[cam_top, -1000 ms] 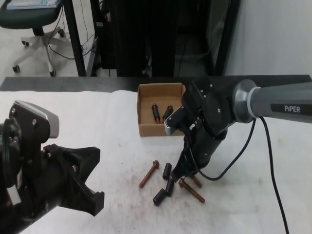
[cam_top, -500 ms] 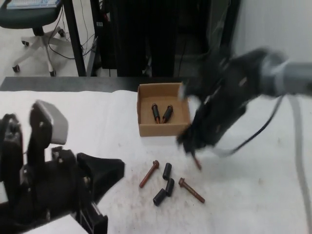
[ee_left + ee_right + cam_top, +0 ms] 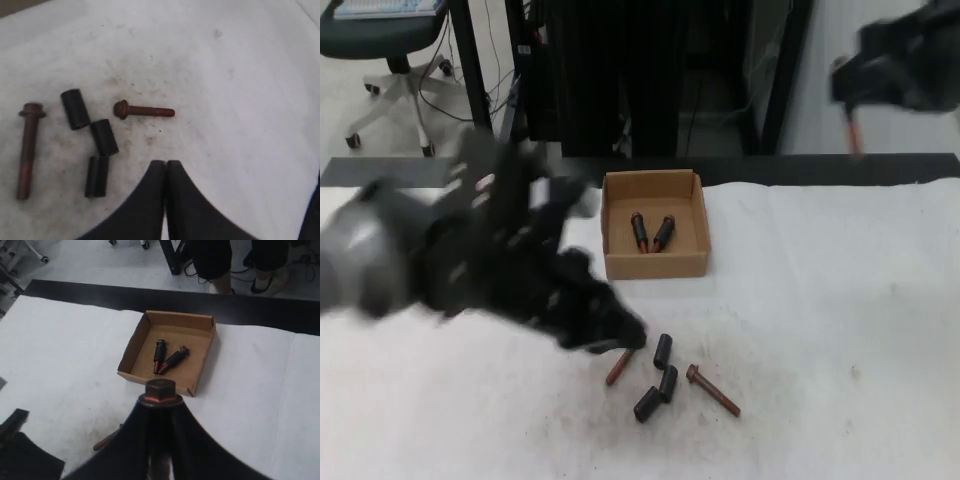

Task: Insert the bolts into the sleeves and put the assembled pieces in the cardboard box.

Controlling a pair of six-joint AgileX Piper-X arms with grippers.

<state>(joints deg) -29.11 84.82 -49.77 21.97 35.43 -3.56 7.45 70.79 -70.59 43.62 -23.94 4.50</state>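
**Spotter:** Right wrist view is showing your right gripper (image 3: 160, 409) clamping a bolt (image 3: 160, 391). Its head is sitting just past the jaws, and the cardboard box (image 3: 135, 344), holding 2 assembled pieces (image 3: 172, 360), is lying well ahead of them.

**Operator:** What's worrying you?

**Spotter:** You're gripping only the shank, so I judge the bolt could be tilting or slipping once you're pressing it into a sleeve.

**Operator:** And my left?

**Spotter:** Your left gripper (image 3: 165, 169) is hovering with jaws together. 3 sleeves (image 3: 104, 136) and 2 loose bolts (image 3: 144, 110) are lying just ahead of the tips. If you're descending shut, you're risking knocking the nearest sleeve (image 3: 96, 176) into its touching neighbour and scattering them.
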